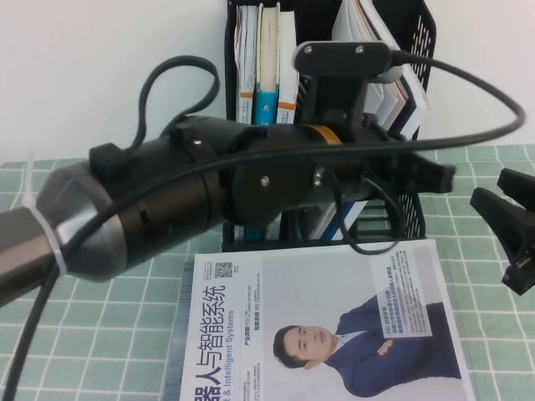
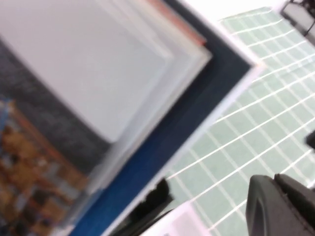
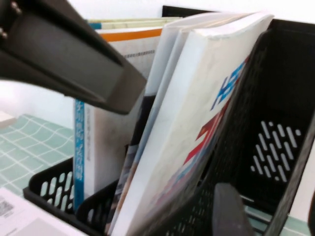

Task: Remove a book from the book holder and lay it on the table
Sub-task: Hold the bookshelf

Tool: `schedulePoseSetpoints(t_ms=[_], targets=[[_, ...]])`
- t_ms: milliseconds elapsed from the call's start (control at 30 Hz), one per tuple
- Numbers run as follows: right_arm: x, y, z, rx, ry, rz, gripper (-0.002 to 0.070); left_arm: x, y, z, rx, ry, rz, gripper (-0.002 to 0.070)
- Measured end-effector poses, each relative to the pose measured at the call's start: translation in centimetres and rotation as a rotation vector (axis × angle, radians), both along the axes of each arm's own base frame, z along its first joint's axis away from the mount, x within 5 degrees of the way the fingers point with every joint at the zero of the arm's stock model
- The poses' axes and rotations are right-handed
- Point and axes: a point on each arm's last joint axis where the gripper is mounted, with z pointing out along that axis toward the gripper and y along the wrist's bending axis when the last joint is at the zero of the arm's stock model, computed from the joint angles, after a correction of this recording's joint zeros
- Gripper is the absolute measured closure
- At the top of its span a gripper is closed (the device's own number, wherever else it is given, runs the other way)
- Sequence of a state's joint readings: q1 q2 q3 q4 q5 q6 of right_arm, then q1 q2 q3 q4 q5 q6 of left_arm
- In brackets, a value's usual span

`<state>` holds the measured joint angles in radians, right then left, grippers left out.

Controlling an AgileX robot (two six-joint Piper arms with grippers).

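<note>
The black book holder [image 1: 415, 38] stands at the back of the table [image 1: 100, 317]. The white book [image 1: 361, 29] leans in its right-hand compartment. The right wrist view shows the book's blue and red print [image 3: 197, 123] against the holder's perforated wall [image 3: 275, 147]. The left wrist view shows its dark blue cover [image 2: 192, 118] close above the fingers. My left gripper [image 1: 430, 178] reaches across the holder's front, at the lower right side; it is closed. My right gripper [image 1: 512, 224] hangs open and empty to the right of the holder [image 3: 270, 216].
A white magazine picturing a man in a blue suit [image 1: 334, 326] lies flat on the table in front of the holder. A teal-spined book [image 1: 267, 75] and other upright books fill the holder's left compartments. My left arm [image 1: 150, 209] covers most of the holder's front.
</note>
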<state>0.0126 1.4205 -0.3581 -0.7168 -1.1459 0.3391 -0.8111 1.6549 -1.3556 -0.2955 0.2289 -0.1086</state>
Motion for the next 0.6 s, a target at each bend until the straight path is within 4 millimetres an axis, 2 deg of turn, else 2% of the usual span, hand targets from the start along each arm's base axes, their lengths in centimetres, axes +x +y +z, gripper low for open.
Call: schedulePoseSetpoints(t_ms=[233, 400, 600], targets=[[-0.4, 1.0, -0.1, -0.048, -0.005, 0.096, 0.0344, 1.3, 1.2, 0.0, -0.018, 0.004, 0.056, 0.0678], [0.1, 3.0, 0.9, -0.070, -0.043, 0.176, 0.0344, 1.5, 1.1, 0.4, -0.069, 0.003, 0.079, 0.0678], [1.4, 4.3, 2.3, -0.097, -0.084, 0.208, 0.0344, 1.9, 0.7, -0.8, -0.055, 0.028, 0.084, 0.0678]])
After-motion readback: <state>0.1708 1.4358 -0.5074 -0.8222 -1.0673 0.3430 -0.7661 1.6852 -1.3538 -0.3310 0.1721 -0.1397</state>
